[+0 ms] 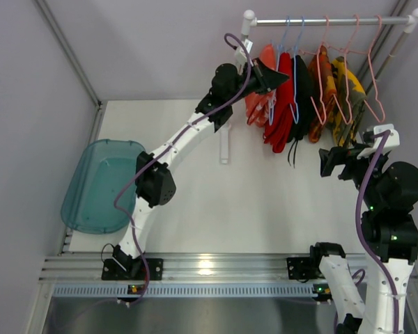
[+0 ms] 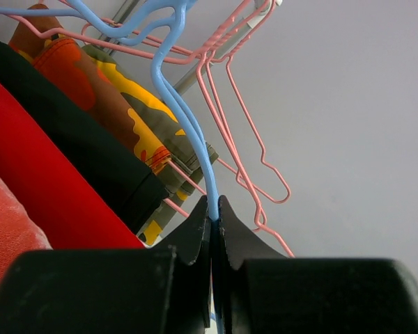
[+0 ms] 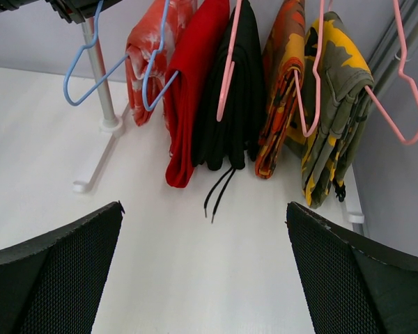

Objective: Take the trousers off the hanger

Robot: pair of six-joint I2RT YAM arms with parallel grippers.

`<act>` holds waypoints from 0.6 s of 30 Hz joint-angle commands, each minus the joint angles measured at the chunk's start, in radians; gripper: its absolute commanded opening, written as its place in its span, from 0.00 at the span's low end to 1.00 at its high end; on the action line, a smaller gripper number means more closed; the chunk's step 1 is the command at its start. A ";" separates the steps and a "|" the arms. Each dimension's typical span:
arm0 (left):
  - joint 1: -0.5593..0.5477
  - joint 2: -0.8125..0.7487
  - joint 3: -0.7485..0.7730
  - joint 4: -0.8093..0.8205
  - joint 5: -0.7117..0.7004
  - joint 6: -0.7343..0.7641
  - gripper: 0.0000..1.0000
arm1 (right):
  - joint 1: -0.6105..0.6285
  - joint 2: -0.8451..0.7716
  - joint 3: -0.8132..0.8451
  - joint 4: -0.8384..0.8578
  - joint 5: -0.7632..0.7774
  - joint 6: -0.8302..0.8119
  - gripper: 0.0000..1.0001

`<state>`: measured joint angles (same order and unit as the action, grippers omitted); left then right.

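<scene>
The orange-red blotched trousers [image 1: 260, 97] and the plain bright red trousers [image 1: 283, 104] hang in folds at the left end of the rail [image 1: 327, 21]. Both also show in the right wrist view, blotched [image 3: 143, 62] and red [image 3: 191, 90]. My left gripper [image 1: 270, 75] is up beside them, shut on the wire of a blue hanger [image 2: 195, 153]; the red trousers [image 2: 42, 188] lie just behind its fingers. My right gripper [image 1: 327, 161] is open and empty, up in front of the rack, with wide-apart fingers [image 3: 49, 271].
A black garment [image 3: 230, 104] with dangling cords, an orange camouflage one [image 3: 282, 83] and a yellow camouflage one [image 3: 334, 104] hang to the right. Pink hangers [image 1: 373, 69] hang on the rail. A teal bin [image 1: 101, 184] sits at the left. The rack's post [image 3: 101, 83] stands nearby.
</scene>
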<state>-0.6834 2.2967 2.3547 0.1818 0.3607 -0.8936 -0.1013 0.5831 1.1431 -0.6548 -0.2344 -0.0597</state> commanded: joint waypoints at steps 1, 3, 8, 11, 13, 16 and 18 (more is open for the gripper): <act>-0.005 -0.163 0.074 0.327 -0.006 0.137 0.00 | -0.015 0.001 -0.002 0.026 -0.016 -0.005 1.00; -0.004 -0.169 0.075 0.334 -0.006 0.148 0.00 | -0.017 -0.003 -0.002 0.024 -0.016 -0.005 1.00; -0.002 -0.184 0.077 0.350 -0.011 0.148 0.00 | -0.017 -0.005 -0.008 0.026 -0.017 -0.005 1.00; -0.002 -0.194 0.089 0.357 -0.009 0.159 0.00 | -0.017 -0.003 -0.009 0.030 -0.020 -0.003 1.00; -0.004 -0.209 0.087 0.340 -0.008 0.153 0.00 | -0.017 0.000 -0.008 0.037 -0.025 0.000 1.00; -0.002 -0.249 0.039 0.318 0.020 0.124 0.00 | -0.017 0.003 -0.003 0.047 -0.036 0.009 1.00; -0.004 -0.305 -0.020 0.308 0.035 0.072 0.00 | -0.017 0.003 0.000 0.058 -0.031 0.032 0.99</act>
<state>-0.6830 2.2017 2.3329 0.2169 0.3553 -0.8455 -0.1013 0.5831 1.1385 -0.6510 -0.2501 -0.0536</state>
